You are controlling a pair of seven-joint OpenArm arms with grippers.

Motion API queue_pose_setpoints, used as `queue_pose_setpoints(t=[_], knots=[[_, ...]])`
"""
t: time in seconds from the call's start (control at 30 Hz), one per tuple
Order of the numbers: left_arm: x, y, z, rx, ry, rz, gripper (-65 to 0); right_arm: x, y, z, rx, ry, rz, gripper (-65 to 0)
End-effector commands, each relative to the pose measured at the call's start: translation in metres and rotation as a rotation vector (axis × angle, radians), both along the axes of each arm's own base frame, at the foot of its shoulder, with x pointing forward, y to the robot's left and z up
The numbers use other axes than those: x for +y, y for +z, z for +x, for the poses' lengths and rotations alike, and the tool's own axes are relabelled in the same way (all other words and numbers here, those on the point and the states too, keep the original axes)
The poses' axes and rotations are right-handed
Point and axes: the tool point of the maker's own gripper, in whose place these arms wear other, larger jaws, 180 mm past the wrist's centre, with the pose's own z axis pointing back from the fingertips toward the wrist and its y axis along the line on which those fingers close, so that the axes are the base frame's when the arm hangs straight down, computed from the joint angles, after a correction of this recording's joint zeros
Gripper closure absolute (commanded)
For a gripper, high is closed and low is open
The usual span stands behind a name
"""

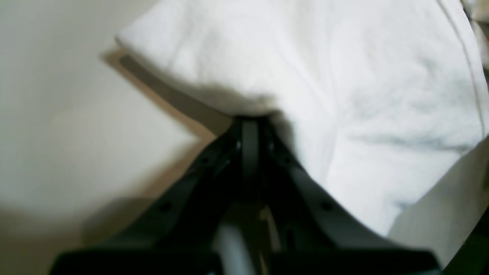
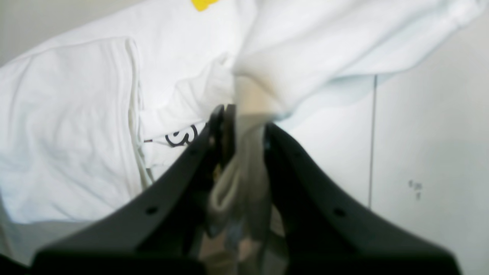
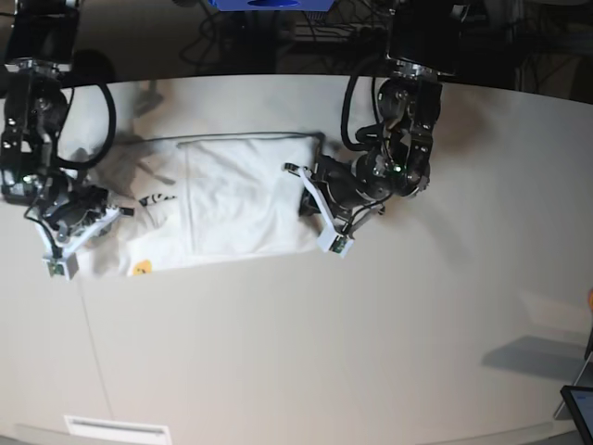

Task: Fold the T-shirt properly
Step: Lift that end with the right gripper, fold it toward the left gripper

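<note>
The white cloth T-shirt (image 3: 246,195) with dark and yellow print lies stretched across the pale smooth bench (image 3: 315,371), partly folded over itself, between the two black robot arms. Its panel nearer the left arm is plain white and doubled over, with a straight hem running down beside a strip where a bit of black lettering and a yellow patch show. At the other side, the cloth bunches up into a raised, rumpled fold. That fold runs into the black right end effector (image 2: 250,130), whose fingers are closed on it, a twist of white fabric pinched between them and spilling down past the tips. At the opposite edge, the black left end effector (image 1: 250,122) has its fingers drawn tight together right at the shirt's border, the cloth arching over the tips; whether any fabric is caught between them I can't make out. Farther out, a thin dark seam line (image 3: 95,348) runs along the bench, a white slotted piece (image 3: 118,430) sits at its near edge, and dark cables (image 3: 232,46) hang in loops behind the bench.
</note>
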Motion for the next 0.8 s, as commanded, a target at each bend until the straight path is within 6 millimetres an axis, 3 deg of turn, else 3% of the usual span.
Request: queue_pose_setpoints(t=[0.0, 0.33, 0.6, 0.77], knots=[[0.000, 0.005, 0.007, -0.011, 0.000, 0.004, 0.0, 0.002, 0.013, 0.009, -0.054, 0.008, -0.031, -0.3], [0.000, 0.004, 0.018, -0.006, 0.004, 0.002, 0.0, 0.035, 0.010, 0.003, -0.100, 0.081, -0.264, -0.3], [-0.021, -0.005, 0.015, 0.032, -0.020, -0.018, 0.0, 0.072, 0.018, 0.004, -0.159, 0.169, -0.420, -0.3], [-0.034, 0.001, 0.019, 0.012, -0.063, -0.017, 0.0, 0.098, 0.025, 0.003, -0.212, 0.232, -0.530, -0.3]])
